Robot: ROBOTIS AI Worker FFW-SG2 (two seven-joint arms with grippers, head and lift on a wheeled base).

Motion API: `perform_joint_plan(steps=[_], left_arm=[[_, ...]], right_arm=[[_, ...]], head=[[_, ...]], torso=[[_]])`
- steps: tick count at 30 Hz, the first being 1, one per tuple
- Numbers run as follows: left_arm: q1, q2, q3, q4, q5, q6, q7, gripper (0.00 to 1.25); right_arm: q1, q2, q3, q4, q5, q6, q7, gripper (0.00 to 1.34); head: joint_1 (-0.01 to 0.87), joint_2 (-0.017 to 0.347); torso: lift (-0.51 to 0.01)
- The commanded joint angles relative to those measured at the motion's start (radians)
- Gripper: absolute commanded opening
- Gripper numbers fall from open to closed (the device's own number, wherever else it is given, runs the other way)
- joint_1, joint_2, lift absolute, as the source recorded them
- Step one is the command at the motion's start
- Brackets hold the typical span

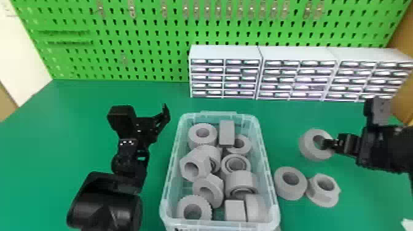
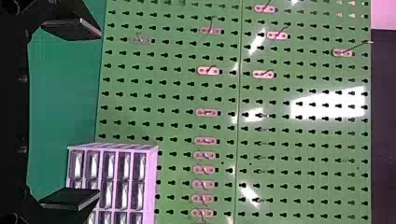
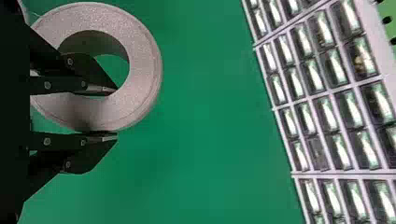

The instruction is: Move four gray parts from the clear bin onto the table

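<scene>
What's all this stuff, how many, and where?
Table: one, green, center
Bin: one, clear, on table
Binned parts: eleven-plus, gray, inside
Loose parts: two, gray, right of bin
Ring: one, gray, at right fingers
Cabinets: three, white, back right
Pegboard: one, green, behind table
Hooks: several, metallic, on pegboard
Wall: one, pale, left
Unclear object: one, white, bottom right
Arms: two, black, flanking bin
Left fingers: two, black, open, left
Right fingers: two, black, straddling ring's wall

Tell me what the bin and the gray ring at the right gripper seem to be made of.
Bin: likely clear plastic, smooth, slightly cloudy; the green table shows through its walls.
Gray ring: probably matte hard plastic, going by its dull, finely grained face, though coated metal could look similar.
</scene>
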Motion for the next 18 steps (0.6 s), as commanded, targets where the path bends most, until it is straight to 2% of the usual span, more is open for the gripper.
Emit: perform_joint_plan(steps=[1,7,18], left_arm=[[0.002,0.000,0.000,0.000,0.003,-0.004,0.001,1.15],[0.003,0.000,-0.002,0.001,0.003,-0.006,0.003,1.15],[0.003,0.000,-0.006,0.001,0.005,-0.007,0.005,1.15]], right_arm=[[-0.004,-0.002,0.000,0.062,0.019,-0.029,0.000,0.31],[-0.003,0.000,-0.012,0.134,0.059,-0.074,0.000,0.31],[0.002,0.003,-0.050,0.168,0.154,-0.095,0.000,0.31]], head=[[0.693,0.072],[0.693,0.072],[0.693,0.072]], torso=[[-0.052],[-0.052],[-0.052]])
